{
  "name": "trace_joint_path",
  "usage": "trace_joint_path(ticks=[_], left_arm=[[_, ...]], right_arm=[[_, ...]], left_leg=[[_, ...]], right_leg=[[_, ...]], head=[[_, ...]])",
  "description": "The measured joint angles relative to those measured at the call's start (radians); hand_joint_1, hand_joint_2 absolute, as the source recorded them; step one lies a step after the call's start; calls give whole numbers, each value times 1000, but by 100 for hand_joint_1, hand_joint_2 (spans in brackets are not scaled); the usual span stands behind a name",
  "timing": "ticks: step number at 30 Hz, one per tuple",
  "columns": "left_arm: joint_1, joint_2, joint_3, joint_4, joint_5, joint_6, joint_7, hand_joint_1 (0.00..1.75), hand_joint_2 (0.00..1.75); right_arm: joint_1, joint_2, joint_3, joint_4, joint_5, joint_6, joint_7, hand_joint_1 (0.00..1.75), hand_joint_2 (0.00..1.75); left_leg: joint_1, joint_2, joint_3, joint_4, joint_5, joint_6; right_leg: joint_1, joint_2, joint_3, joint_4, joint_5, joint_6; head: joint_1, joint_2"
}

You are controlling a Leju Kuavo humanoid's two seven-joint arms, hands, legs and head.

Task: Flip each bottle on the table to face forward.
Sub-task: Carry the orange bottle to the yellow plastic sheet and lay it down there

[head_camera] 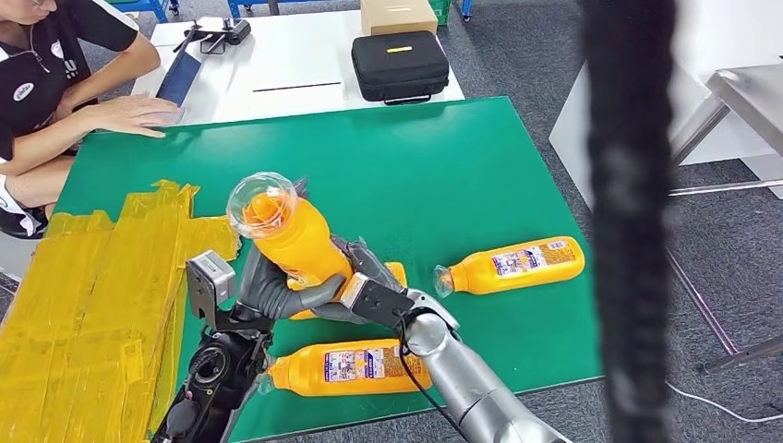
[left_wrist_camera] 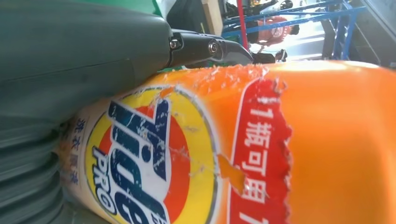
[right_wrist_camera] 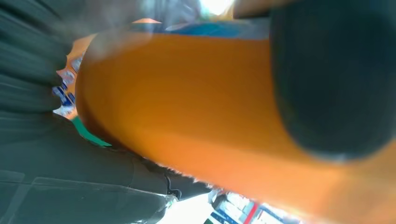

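An orange detergent bottle [head_camera: 295,242] is lifted off the green table [head_camera: 443,166] and tilted, its clear cap up and to the left. My left hand [head_camera: 282,293] and right hand [head_camera: 369,281] both grip its lower body. In the left wrist view the bottle [left_wrist_camera: 303,154] shows its Tide label under my left hand [left_wrist_camera: 70,51]. The right wrist view is blurred; there my right hand [right_wrist_camera: 70,186] lies around the plain orange bottle [right_wrist_camera: 187,107]. A second bottle [head_camera: 512,265] lies to the right, label up. A third bottle [head_camera: 346,366] lies near the front edge, label up.
A yellow tape patch [head_camera: 92,295] covers the table's left side. A person sits at the far left with a hand [head_camera: 129,115] on the table's corner. A black case [head_camera: 399,65] and a cardboard box [head_camera: 397,14] stand on the white table behind. A dark fuzzy strip [head_camera: 628,221] crosses the right foreground.
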Motion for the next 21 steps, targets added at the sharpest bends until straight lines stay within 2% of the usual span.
trace_joint_path(ticks=[1,2,3,21], left_arm=[[6,2,2,1,3,-1,-2,149,175],[11,5,3,2,6,-2,-5,170,175],[15,6,5,3,9,-4,-8,175,175],[19,7,7,9,29,-12,-18,175,175]], right_arm=[[1,-4,11,2,4,-1,1,175,175],[3,-7,21,4,6,-4,2,175,175],[4,-11,29,5,6,-8,2,175,175],[39,-45,66,-39,-66,-67,3,175,175]], left_leg=[[0,0,0,0,0,0],[0,0,0,0,0,0],[0,0,-1,0,0,0],[0,0,-1,0,0,0]], right_leg=[[0,0,0,0,0,0],[0,0,0,0,0,0],[0,0,-1,0,0,0],[0,0,-1,0,0,0]], head=[[0,0],[0,0],[0,0],[0,0]])
